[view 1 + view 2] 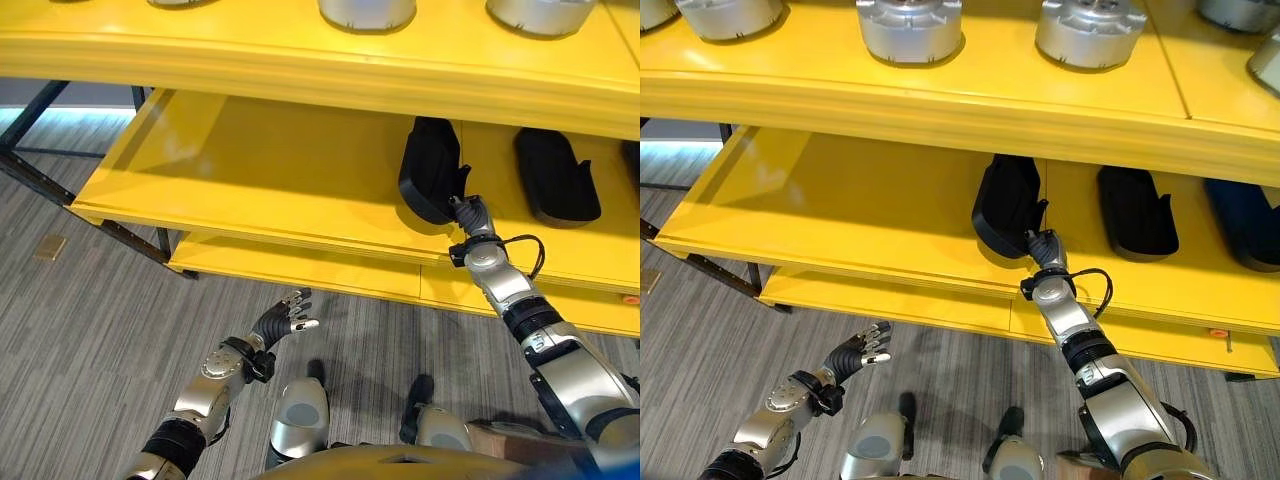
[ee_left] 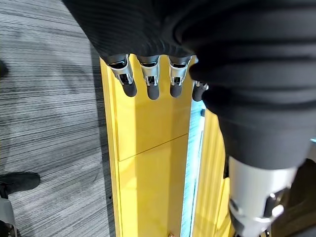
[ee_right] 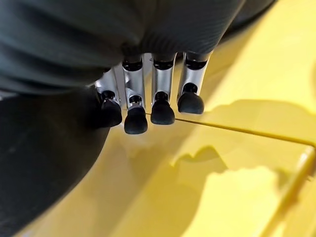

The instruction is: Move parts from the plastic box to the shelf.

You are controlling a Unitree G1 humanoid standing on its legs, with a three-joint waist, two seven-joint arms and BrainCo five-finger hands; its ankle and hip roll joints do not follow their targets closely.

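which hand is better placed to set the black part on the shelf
Right. The right hand is already up at the black part on the middle shelf. The left hand hangs low over the floor, open.

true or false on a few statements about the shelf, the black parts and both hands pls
1. The right hand is at a black part on the middle shelf. True.
2. The left hand holds a black part. False: it hangs over the floor with relaxed fingers, holding nothing.
3. Silver round parts sit on the top shelf. True.
4. The middle shelf has one black part. False: another black part lies beside it.
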